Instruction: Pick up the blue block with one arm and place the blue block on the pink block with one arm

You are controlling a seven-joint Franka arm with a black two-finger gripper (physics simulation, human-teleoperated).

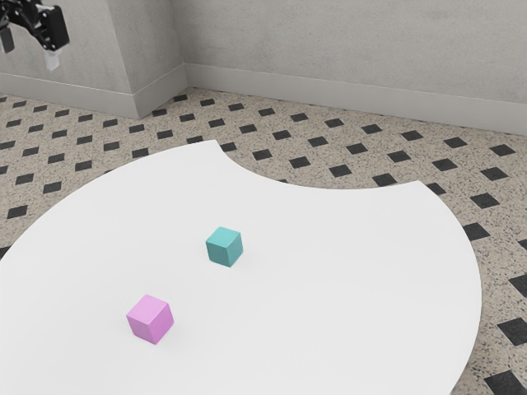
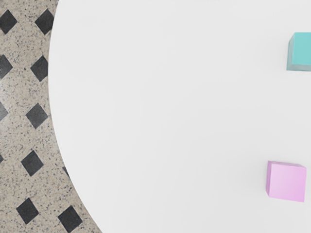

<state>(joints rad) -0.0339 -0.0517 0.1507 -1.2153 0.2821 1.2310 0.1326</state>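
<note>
Blue block [image 1: 224,246] rests flat on the white surface [image 1: 354,280], well apart from the pincer [image 1: 37,29] and far below it. The pincer hangs high above the near rim of the surface, at the start of the arm's reach. Whether the pincer is released or clenched cannot be told, because it is cut off at the edge of the exterior view; nothing is seen grasped in it. In the wrist view the blue block [image 2: 300,51] and the pink block [image 2: 286,181] both lie off to the same side of the hand, with bare surface [image 2: 160,116] directly beneath it. The coming move therefore appears to call for a long sideways travel outward over the surface, followed by a descent. The blue block is a cube and has no long axis. Its side faces look nearly square to the hand in the wrist view, so little wrist turn is likely to be needed before closing on two opposite faces. The pink block [image 1: 150,318] stands near the blue block but clear of it, with open surface between them, so a straight descent onto the blue block should not strike it. No other item lies on the path. The patterned floor [image 1: 329,140] surrounds the surface, so a dropped block could roll over the rim.
</note>
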